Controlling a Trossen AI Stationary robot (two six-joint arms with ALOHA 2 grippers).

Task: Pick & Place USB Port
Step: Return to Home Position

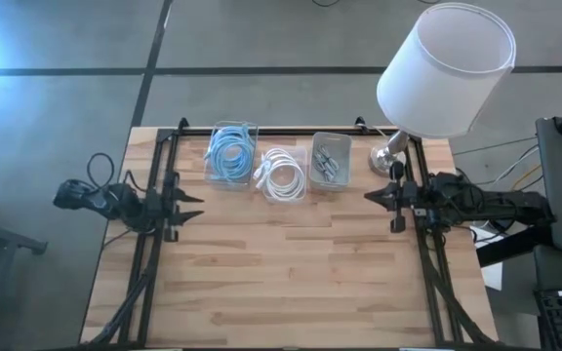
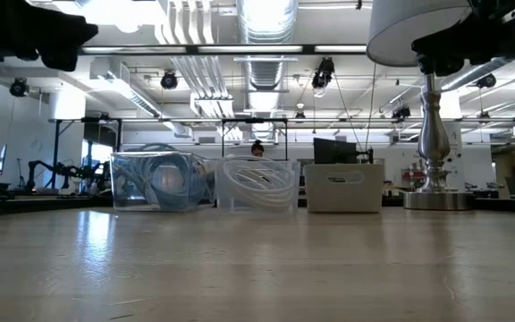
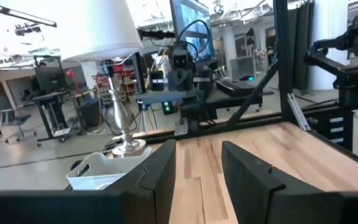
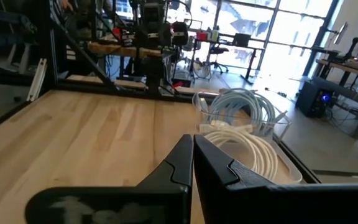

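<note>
Three clear bins stand in a row at the table's far edge. One holds a blue cable coil, one a white cable coil, and the right one small grey metal parts, which I take for the USB ports. My left gripper hovers at the table's left side, level and open, with nothing between its fingers. My right gripper hovers at the right side, level and shut on nothing. Both point toward the table's middle, well short of the bins.
A table lamp with a white shade and a metal foot stands at the far right corner, beside the parts bin. Black frame rails run along the left and right sides. Bare wood lies between the arms.
</note>
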